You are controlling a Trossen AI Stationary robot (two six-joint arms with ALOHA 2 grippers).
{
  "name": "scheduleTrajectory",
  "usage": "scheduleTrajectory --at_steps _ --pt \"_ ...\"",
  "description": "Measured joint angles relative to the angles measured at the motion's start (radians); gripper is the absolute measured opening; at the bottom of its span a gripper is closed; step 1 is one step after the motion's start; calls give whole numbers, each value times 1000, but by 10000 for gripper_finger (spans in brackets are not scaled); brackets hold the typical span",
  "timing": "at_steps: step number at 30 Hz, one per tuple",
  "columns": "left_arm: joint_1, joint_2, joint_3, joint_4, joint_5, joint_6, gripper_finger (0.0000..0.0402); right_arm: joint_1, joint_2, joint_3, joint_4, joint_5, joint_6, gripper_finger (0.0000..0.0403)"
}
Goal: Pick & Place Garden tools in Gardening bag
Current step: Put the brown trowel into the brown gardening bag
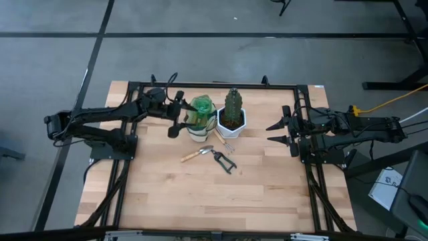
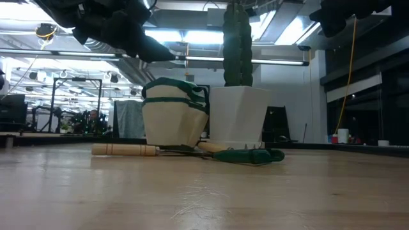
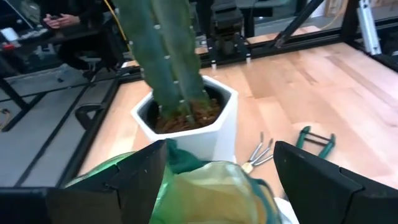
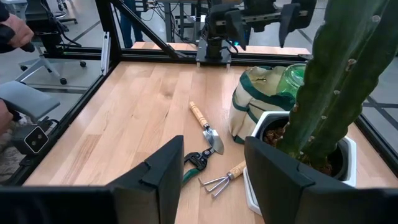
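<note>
High view: The gardening bag (image 1: 198, 120) stood near the middle of the table's (image 1: 167, 201) far edge, with the spray bottle (image 1: 200, 107) upright inside it. The white pot (image 1: 231, 123) with the cactus (image 1: 233, 102) touched the bag on its right. The left gripper (image 1: 178, 114) hovered at the bag's left side, its fingers spread wide and holding nothing. The trowel (image 1: 197, 154), pruning shears (image 1: 225, 161) and hand fork (image 1: 225, 142) lay on the table just in front of the bag and pot. The right gripper (image 1: 278, 132) waited near the table's right edge, fingers parted and empty.

Low view: The bag (image 2: 174, 118) and pot (image 2: 239, 115) stood side by side, touching. The trowel (image 2: 124, 149) lay flat in front of the bag; the shears (image 2: 249, 155) lay in front of the pot. The left gripper (image 2: 137, 38) hung above the bag's left side, clear of it.

Left wrist view: The two fingers (image 3: 140, 177) stood well apart, the left one over the spray bottle (image 3: 211, 193), without touching it. Beyond stood the pot (image 3: 205, 121) and cactus (image 3: 165, 53), with the fork (image 3: 261, 154) and shears (image 3: 314, 138) on the table.

Right wrist view: The fingers (image 4: 165, 168) were parted and held nothing. The trowel (image 4: 205, 127), shears (image 4: 198, 162) and fork (image 4: 222, 177) lay between this gripper and the bag (image 4: 258, 102).
</note>
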Motion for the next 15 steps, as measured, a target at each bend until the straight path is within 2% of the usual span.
scheduleTrajectory --at_steps 15 --pt "-132 0 0 -52 -2 -85 294 0 0 0 0 0 0 172"
